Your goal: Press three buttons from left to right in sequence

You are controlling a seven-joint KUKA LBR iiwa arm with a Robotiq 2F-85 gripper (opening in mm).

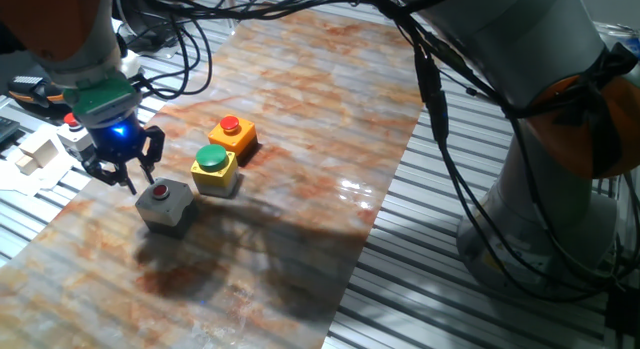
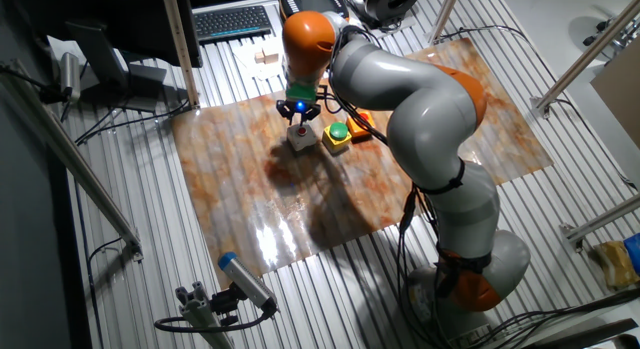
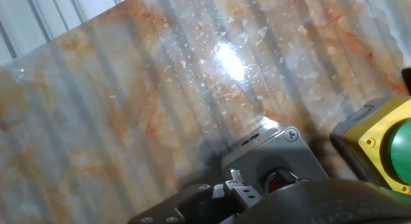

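Three button boxes stand in a row on the marbled mat. The grey box [image 1: 166, 207] with a red button [image 1: 160, 191] is nearest. Behind it are the yellow box [image 1: 215, 175] with a green button [image 1: 211, 156] and the orange box [image 1: 236, 137] with a red button. My gripper [image 1: 130, 179] hangs just left of and above the grey box, not touching its button. In the hand view the grey box [image 3: 270, 161] lies right under the fingers [image 3: 302, 208]. They are open with a gap between them, and the yellow box [image 3: 369, 144] is to the right. The other fixed view shows the gripper [image 2: 299, 113] over the grey box [image 2: 299, 139].
A light-grey box with a red button [image 1: 70, 129] and pale blocks [image 1: 35, 154] sit off the mat at the left. Black cables [image 1: 190, 49] hang behind the gripper. The mat's edge [image 1: 345, 279] drops to slatted metal. My arm's base [image 1: 560, 189] stands at the right.
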